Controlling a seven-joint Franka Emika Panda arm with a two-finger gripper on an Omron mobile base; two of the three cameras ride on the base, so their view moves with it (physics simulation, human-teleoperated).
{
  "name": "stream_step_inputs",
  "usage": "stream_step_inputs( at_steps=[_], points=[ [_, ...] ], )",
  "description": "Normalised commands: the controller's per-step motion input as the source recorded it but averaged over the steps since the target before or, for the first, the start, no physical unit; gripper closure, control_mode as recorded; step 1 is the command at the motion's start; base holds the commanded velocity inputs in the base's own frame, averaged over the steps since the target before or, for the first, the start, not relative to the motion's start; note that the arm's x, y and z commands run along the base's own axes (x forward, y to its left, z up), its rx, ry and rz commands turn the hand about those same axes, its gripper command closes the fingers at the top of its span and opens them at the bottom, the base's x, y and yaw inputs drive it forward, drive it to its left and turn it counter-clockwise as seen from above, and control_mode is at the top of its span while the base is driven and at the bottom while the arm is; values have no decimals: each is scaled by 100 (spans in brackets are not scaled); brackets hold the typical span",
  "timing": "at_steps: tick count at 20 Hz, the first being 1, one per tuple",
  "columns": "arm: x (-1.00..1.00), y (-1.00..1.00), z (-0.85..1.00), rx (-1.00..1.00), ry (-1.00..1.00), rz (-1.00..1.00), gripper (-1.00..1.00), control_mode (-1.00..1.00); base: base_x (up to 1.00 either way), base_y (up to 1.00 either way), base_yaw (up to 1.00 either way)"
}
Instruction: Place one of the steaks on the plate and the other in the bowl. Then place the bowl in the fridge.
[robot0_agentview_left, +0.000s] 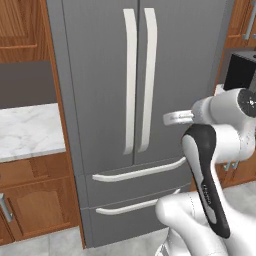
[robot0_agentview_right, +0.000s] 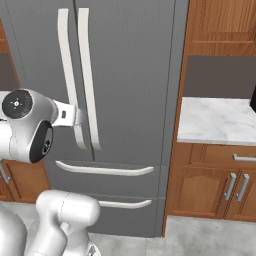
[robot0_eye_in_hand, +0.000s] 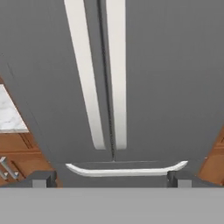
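Gripper (robot0_eye_in_hand: 112, 177) jaws stand wide apart and empty in my hand view, one dark fingertip (robot0_eye_in_hand: 41, 178) at the lower left and the other at the lower right, both pointed at the closed fridge (robot0_agentview_left: 100, 75). Reading my left base view from left to right, I see a white marble counter (robot0_agentview_left: 27, 130) over wooden cabinets (robot0_agentview_left: 35, 200), then the grey fridge with its two long pale vertical handles (robot0_agentview_left: 131, 80) side by side at the door seam and two drawers with horizontal handles (robot0_agentview_left: 137, 172) below, then the white arm (robot0_agentview_left: 210, 165).
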Motion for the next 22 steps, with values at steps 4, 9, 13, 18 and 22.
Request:
stream_step_inputs(
  at_steps=[4,9,13,18,22],
  points=[
    [98,0,0,0,0,0,-100,-100,0,0,0],
    [92,0,-4,0,0,1,-100,-100,0,0,0],
    [86,0,-12,0,0,0,-100,-100,0,0,0],
    [88,2,-21,0,0,0,-100,-100,0,0,0],
    [74,12,-27,0,0,0,-100,-100,0,0,0]
  ],
)
